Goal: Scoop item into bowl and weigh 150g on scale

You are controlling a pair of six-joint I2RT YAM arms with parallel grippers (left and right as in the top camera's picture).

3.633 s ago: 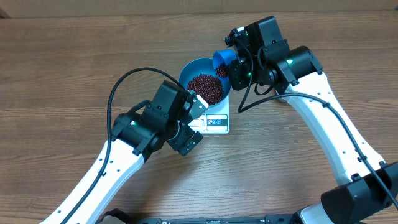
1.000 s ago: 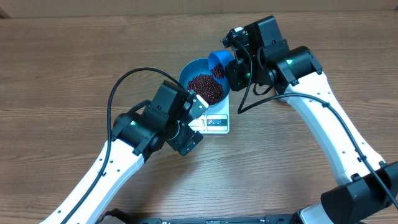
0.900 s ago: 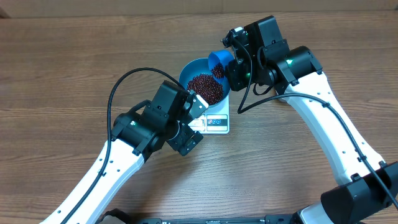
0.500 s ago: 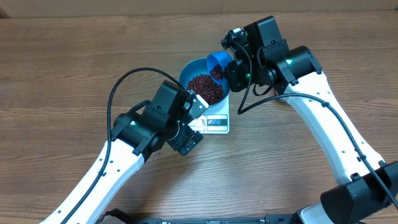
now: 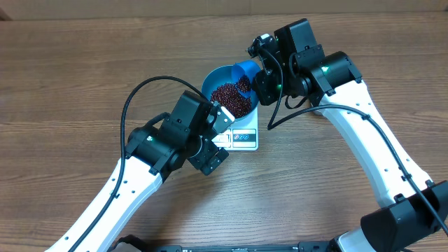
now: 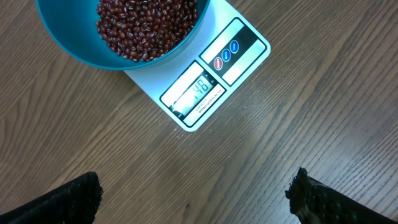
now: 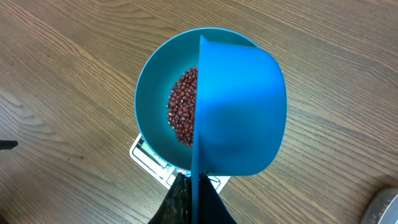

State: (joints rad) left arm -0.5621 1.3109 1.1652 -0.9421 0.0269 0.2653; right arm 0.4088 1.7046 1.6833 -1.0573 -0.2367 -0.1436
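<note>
Right fingers (image 7: 178, 202) tight on blue scoop (image 7: 239, 112) across half the bowl (image 7: 149, 106); left fingers (image 6: 62, 200) wide apart.

White arms (image 5: 119, 183), blk joints (image 5: 183, 124), cables (image 5: 133, 98), prob. green LED (image 5: 325, 68)

One of each tool, two arms, beans beyond counting.
One bowl (image 6: 68, 50), one scale (image 6: 214, 70), one scoop (image 7: 239, 118); two arms, the left arm (image 5: 140, 150) and the right arm (image 5: 364, 119); the beans (image 6: 146, 25) lie in two lots, in bowl and scoop, too many to count.
</note>
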